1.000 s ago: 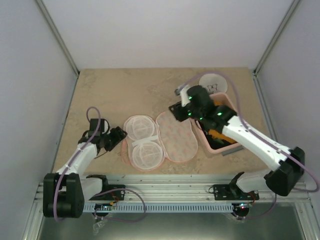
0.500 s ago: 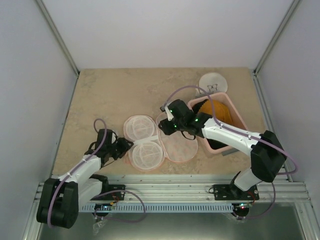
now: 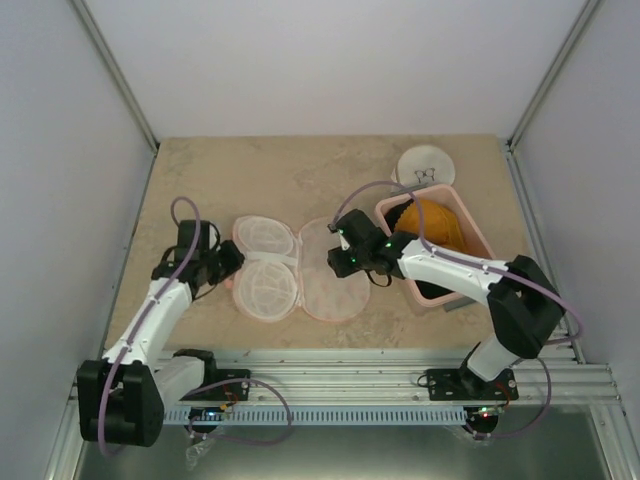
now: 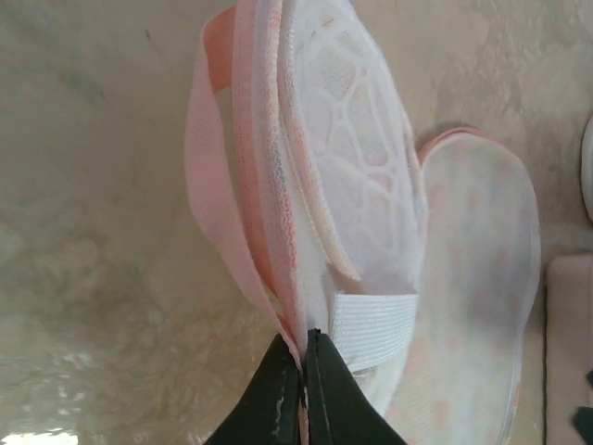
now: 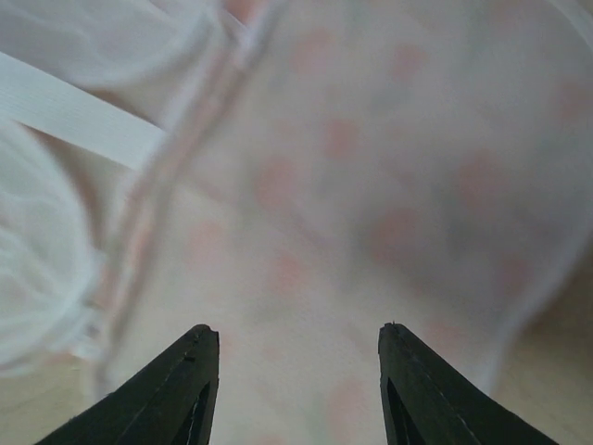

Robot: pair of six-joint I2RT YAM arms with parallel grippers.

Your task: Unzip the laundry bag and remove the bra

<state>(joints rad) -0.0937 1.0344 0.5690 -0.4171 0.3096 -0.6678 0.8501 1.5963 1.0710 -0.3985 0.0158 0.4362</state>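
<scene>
The cream-pink, pink-printed, peanut-shaped laundry bag [image 3: 310, 285] lay unzipped and spread open on the beige worktop [image 3: 200, 180]. The left end effector [image 4: 301, 345] was pinched tight on its pink rim. The right end effector [image 5: 296, 338] hovered over the printed half, fingers partly apart, holding nothing. The orange-yellow padded bra [image 3: 432, 222] sat in a pink rectangular tub [image 3: 478, 232] beside the bag.
</scene>
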